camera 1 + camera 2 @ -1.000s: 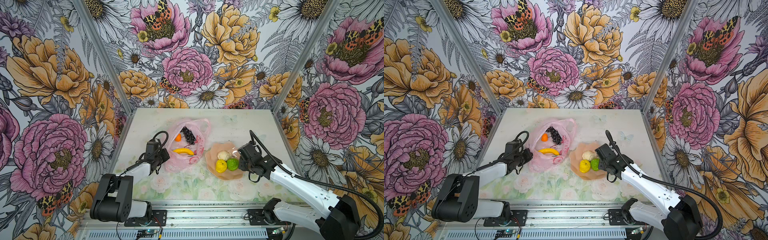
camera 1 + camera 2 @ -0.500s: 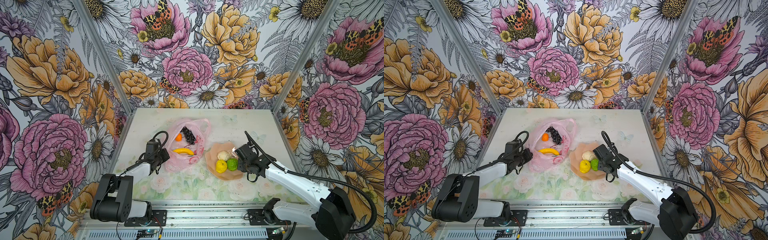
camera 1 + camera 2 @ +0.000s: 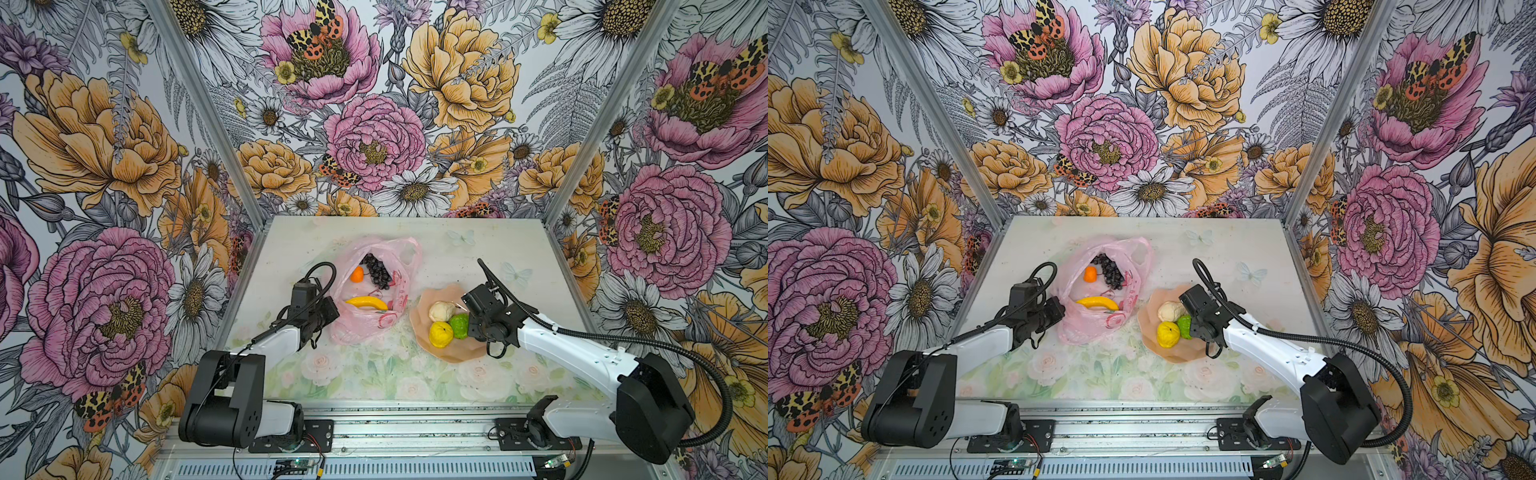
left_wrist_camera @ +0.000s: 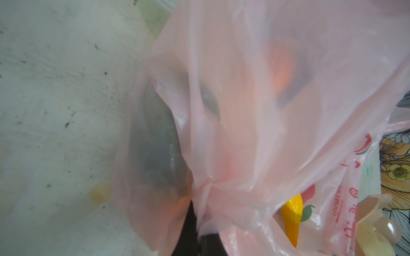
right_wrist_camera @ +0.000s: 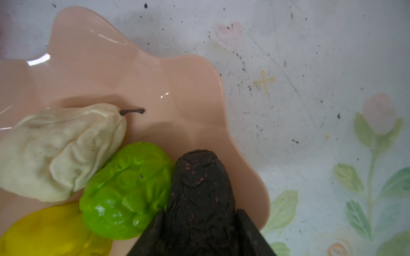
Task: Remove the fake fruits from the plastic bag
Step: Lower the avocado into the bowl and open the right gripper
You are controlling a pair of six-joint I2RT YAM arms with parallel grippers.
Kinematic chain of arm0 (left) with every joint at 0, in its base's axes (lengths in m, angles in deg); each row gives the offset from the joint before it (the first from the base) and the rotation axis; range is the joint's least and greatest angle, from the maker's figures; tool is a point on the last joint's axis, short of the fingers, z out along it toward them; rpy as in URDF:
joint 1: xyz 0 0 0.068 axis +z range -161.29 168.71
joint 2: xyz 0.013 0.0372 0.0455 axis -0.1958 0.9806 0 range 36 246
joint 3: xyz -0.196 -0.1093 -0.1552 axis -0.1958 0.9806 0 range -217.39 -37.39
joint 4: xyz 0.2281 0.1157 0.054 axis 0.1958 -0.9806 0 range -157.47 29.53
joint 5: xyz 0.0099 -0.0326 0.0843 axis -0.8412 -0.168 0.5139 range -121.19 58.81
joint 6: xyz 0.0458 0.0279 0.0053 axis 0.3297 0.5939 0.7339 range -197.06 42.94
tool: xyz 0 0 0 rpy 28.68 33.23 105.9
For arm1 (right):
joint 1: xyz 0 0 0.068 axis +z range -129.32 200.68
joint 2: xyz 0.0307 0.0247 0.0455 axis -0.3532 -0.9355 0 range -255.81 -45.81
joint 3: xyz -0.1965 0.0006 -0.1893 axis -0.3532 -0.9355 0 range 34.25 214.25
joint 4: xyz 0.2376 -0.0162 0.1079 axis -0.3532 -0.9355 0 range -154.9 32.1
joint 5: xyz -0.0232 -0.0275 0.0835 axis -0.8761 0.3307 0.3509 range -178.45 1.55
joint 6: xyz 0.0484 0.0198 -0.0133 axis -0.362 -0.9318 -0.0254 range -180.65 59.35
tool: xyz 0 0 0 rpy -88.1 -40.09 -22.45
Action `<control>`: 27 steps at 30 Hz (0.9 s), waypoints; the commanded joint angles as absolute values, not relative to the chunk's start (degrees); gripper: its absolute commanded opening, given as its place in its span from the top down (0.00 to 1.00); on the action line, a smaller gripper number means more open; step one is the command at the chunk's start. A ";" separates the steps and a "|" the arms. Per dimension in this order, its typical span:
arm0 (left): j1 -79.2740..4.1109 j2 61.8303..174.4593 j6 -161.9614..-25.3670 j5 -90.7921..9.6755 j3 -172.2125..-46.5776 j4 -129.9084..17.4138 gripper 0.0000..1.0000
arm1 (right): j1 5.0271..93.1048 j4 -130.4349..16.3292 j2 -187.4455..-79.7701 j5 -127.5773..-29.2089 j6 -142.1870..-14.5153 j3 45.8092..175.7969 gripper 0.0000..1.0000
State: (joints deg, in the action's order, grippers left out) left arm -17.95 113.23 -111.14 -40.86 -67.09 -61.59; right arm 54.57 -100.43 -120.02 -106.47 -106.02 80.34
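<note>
Fruit count: seven pieces in view. Three lie inside the plastic bag [image 3: 361,330], which sits crumpled near the middle of the table [image 3: 498,249] with its mouth gaping: one orange [image 3: 356,274], one grape bunch [image 3: 376,270], one banana [image 3: 366,302]. Three rest on the single plate [image 3: 455,353] just beside the bag: one pear [image 3: 441,311], one green citrus [image 3: 459,325], one yellow citrus [image 3: 440,333]. The seventh, one avocado [image 5: 202,188], is clamped between the half-spread jaws of the right gripper [image 5: 200,210] over the plate's rim, against the green citrus. The left gripper [image 3: 330,309] is fully closed, pinching a bunched fold of the bag's edge.
</note>
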 commanded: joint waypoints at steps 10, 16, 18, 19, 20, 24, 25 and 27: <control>-17.36 112.26 -110.47 -39.96 -67.72 -61.57 1.00 | 55.49 -96.42 -122.03 -104.62 -105.80 82.46 0.44; -17.26 112.53 -110.72 -40.97 -67.81 -61.43 1.00 | 55.49 -96.41 -120.93 -104.62 -105.94 82.16 0.36; -17.27 112.09 -110.47 -40.47 -67.72 -61.67 1.00 | 55.48 -96.54 -120.57 -104.76 -105.92 82.14 0.35; -17.27 111.91 -110.52 -40.21 -67.72 -61.75 1.00 | 55.49 -96.50 -120.57 -104.65 -105.75 82.37 0.35; -17.27 111.80 -110.50 -40.20 -67.73 -61.78 1.00 | 55.49 -96.57 -120.61 -104.33 -105.61 82.65 0.35; -17.42 111.52 -110.63 -40.83 -67.73 -61.68 1.00 | 55.57 -96.58 -120.01 -104.24 -105.50 82.85 0.35; -17.44 111.46 -110.55 -40.66 -67.76 -61.76 1.00 | 55.57 -96.57 -119.75 -104.32 -105.53 82.85 0.35; -17.44 111.32 -110.51 -40.37 -67.64 -61.87 1.00 | 55.73 -96.62 -119.02 -104.52 -105.65 83.31 0.35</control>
